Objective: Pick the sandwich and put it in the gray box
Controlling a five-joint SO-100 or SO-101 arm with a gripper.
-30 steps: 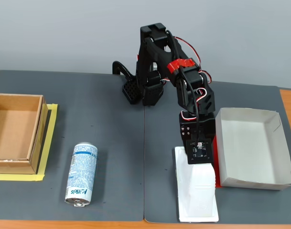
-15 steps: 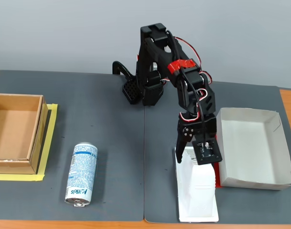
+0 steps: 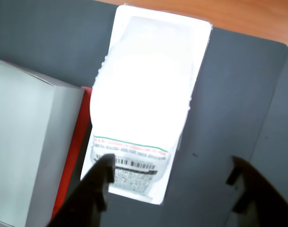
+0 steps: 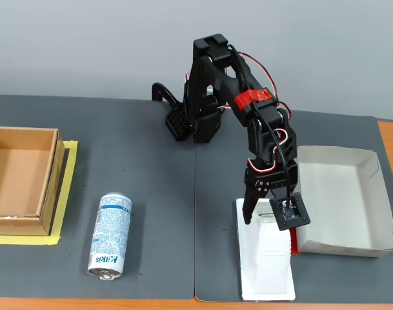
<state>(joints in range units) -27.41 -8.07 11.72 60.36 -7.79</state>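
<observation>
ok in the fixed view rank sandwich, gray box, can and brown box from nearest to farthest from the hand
From the hand:
1. sandwich, directly beneath it
2. gray box, just to its right
3. can, well to the left
4. brown box, at the far left edge

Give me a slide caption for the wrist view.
Open gripper poised over the sandwich on the dark mat, gray box alongside.
</observation>
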